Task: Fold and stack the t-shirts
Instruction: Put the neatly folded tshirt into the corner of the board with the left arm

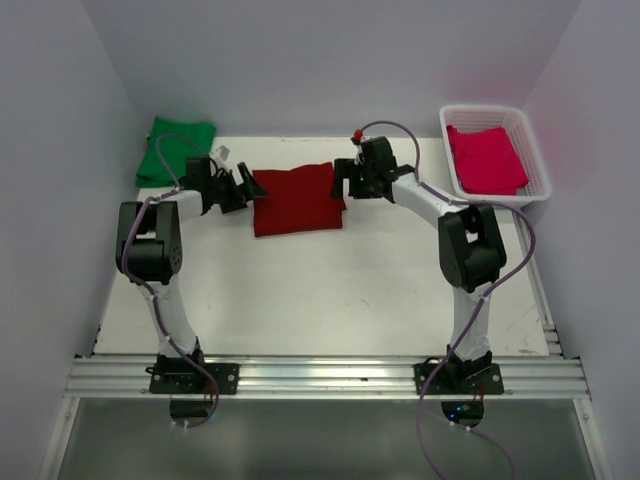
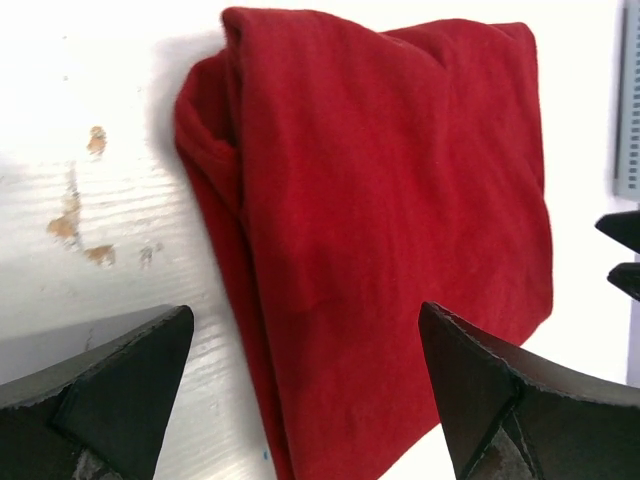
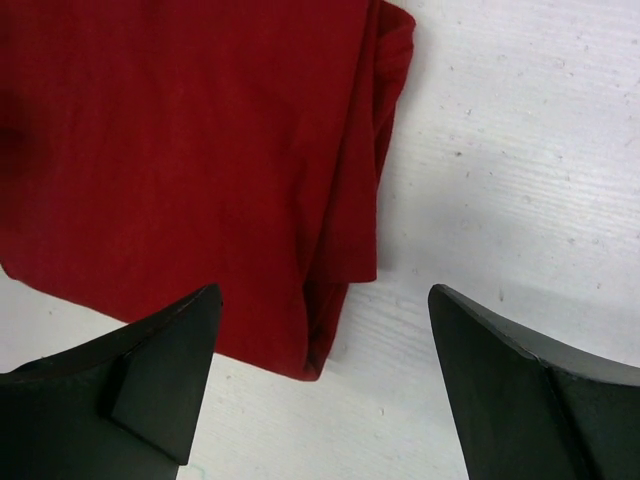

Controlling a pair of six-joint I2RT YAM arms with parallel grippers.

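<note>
Top external view: the folded dark red shirt (image 1: 297,200) lies flat on the table (image 1: 330,290) between the left gripper (image 1: 250,187) and the right gripper (image 1: 338,183). Both have fingers spread wide and hold nothing. The green shirt (image 1: 178,150) sits far left, and the pink shirt (image 1: 486,158) lies in the white basket (image 1: 495,109).

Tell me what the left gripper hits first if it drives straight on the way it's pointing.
The dark red t-shirt: its bunched folded edge lies right between the open fingers of the left gripper. It would likely meet that cloth before the table; how high it hangs is unclear.
</note>
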